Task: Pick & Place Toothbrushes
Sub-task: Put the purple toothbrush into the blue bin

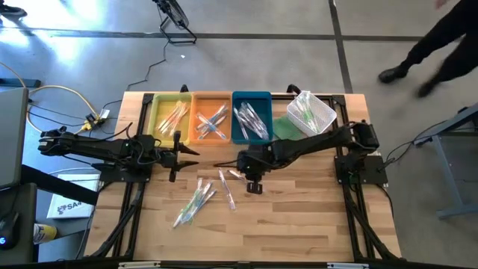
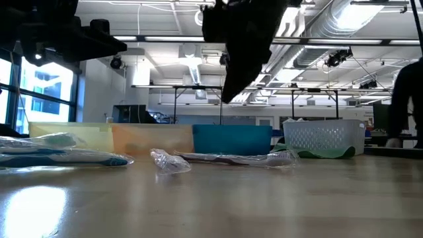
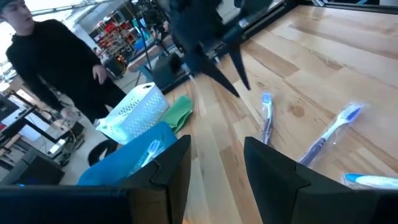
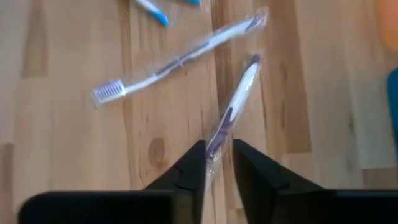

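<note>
Several wrapped toothbrushes lie flat on the wooden table. A purple-handled toothbrush (image 4: 239, 93) lies below my right gripper (image 4: 219, 149), with its near end showing through the narrow gap between the fingers. A white one (image 4: 177, 59) lies beside it, and more (image 1: 194, 202) lie toward the near left. My right gripper (image 2: 228, 96) points steeply down, slightly open, and hangs well above the table. My left gripper (image 3: 217, 155) waits open and level at the table's left (image 1: 187, 153), holding nothing. Other toothbrushes fill the yellow (image 1: 170, 116), orange (image 1: 211, 119) and blue (image 1: 250, 119) trays.
The three trays stand in a row along the far edge. A white mesh basket (image 1: 310, 112) stands on a green cloth (image 1: 284, 128) at the far right. A person (image 3: 50, 68) stands beyond the table. Bare wood lies toward the near edge (image 1: 299, 224).
</note>
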`<state>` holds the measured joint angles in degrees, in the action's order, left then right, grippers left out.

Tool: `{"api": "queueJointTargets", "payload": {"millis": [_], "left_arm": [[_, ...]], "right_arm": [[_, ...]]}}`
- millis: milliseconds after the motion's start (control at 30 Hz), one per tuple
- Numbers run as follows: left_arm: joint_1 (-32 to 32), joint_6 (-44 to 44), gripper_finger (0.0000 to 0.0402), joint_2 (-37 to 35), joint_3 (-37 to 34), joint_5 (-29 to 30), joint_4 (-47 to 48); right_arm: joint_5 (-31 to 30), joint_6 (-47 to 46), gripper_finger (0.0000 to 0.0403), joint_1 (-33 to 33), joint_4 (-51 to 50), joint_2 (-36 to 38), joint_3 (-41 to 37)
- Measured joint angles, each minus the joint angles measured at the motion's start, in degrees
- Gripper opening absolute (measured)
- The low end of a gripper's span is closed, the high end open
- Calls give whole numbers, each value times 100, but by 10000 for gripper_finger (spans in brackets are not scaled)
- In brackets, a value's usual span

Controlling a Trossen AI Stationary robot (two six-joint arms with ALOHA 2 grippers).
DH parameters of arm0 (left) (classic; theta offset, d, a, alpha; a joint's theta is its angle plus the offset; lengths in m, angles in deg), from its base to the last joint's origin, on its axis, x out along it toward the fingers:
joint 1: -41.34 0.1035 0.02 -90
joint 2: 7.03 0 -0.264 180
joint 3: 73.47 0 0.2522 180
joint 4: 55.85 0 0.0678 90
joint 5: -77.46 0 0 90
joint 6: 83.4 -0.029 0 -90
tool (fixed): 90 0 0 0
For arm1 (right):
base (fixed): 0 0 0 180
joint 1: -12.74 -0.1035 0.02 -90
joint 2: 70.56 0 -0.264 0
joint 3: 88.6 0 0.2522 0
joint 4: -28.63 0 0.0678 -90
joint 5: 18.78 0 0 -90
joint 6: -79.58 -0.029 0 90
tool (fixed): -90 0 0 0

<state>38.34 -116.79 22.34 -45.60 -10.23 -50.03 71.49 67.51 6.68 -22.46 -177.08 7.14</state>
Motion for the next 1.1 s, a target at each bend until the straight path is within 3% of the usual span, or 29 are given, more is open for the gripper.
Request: {"api": "queueJointTargets", "payload": {"millis": [200,333,733,1100], "left_arm": [[0,-2,143,0,0,4,13],[0,-125,143,0,0,10,45],[0,-131,143,2,0,24,50],[0,-137,143,0,0,22,59]], "right_arm": [[56,-19,155,-102,-19,-392,-2],[30,-195,185,-192,43,-546,-2],[-503,-415,192,-204,252,-923,-5],[-476,-781,192,-143,274,-1130,-191]]}}
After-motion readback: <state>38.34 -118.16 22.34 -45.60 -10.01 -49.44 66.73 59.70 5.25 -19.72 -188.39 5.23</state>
